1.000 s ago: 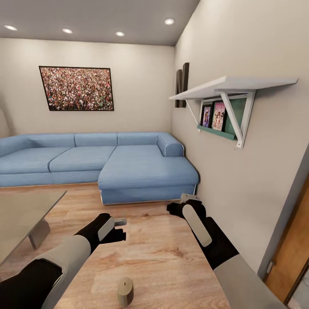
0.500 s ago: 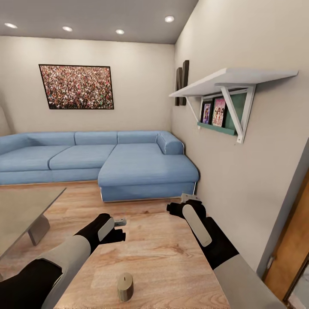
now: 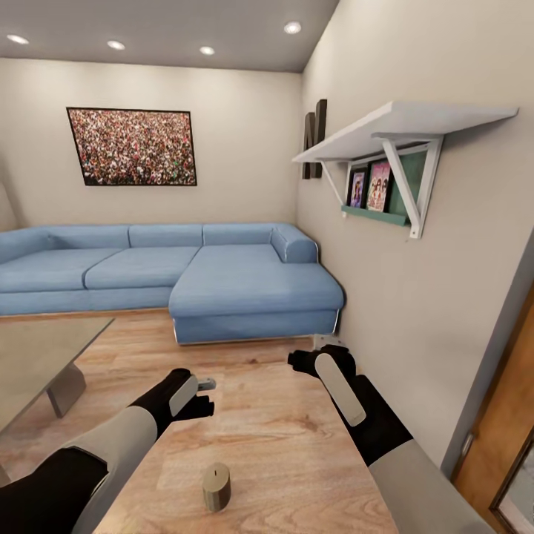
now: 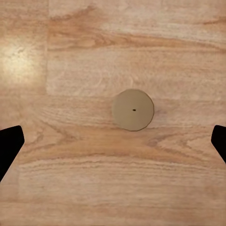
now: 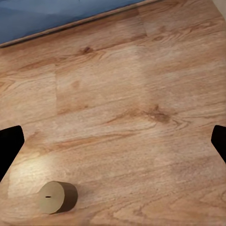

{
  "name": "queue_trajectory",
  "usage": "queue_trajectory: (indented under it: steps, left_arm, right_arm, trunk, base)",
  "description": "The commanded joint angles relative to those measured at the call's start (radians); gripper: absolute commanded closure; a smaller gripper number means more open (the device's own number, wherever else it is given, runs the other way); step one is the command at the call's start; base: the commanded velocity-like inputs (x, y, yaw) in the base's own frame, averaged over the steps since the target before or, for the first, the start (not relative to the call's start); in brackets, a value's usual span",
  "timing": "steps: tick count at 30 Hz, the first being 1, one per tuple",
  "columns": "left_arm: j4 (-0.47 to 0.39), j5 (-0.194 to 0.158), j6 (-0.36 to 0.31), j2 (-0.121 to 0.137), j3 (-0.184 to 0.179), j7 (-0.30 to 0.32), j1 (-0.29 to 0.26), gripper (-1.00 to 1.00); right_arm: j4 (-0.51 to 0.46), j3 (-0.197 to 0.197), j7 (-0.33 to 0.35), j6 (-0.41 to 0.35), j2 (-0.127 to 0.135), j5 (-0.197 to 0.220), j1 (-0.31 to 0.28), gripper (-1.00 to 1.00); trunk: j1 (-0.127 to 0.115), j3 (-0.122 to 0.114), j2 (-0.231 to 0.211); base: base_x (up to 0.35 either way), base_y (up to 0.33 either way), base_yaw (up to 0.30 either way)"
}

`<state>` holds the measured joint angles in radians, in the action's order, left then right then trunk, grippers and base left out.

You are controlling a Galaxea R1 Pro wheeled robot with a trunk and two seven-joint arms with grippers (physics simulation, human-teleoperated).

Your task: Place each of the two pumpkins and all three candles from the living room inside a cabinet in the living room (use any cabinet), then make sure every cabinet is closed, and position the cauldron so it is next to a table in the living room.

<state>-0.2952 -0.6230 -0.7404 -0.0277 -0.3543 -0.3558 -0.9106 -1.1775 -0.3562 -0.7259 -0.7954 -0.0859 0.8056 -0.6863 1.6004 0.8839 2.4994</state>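
I see a living rm from the head cam: blue sectional sofa (image 3: 185, 274) along the far wall, crowd picture (image 3: 132, 147) above it, white wall shelf (image 3: 400, 127) on the right wall with framed photos (image 3: 369, 185) under it. A low glass-top table (image 3: 37, 356) stands at left on the wood floor (image 3: 282, 437).

Candle (image 3: 216, 487): a short tan cylinder w/ dark wick, upright on the floor, close in front of me, between the arms. It sits centred under the left wrist cam (image 4: 133, 109) and near the frame edge in the right wrist cam (image 5: 56, 197).

Left gripper (image 3: 204, 393): fingers spread wide, holding nothing, above the candle. Right gripper (image 3: 320, 347): likewise spread, nothing between the fingers.
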Motion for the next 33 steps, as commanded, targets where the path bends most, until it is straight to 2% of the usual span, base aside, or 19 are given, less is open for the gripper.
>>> queue_trajectory:
  steps: [1, 33]
  left_arm:
    - [-0.002, -0.011, -0.003, 0.0, -0.007, -0.008, -0.001, -1.0]
    - [-0.008, -0.008, 0.001, -0.003, -0.009, -0.003, -0.001, -1.0]
  right_arm:
    - [-0.001, -0.001, -0.01, -0.001, 0.0, 0.01, -0.001, -1.0]
    - [-0.002, -0.015, -0.011, -0.001, 0.001, 0.011, -0.001, -1.0]
  trunk:
    - [0.0, 0.005, 0.001]
    - [0.015, 0.129, 0.008]
  base:
    - [0.0, 0.0, 0.0]
    - [0.0, 0.0, 0.0]
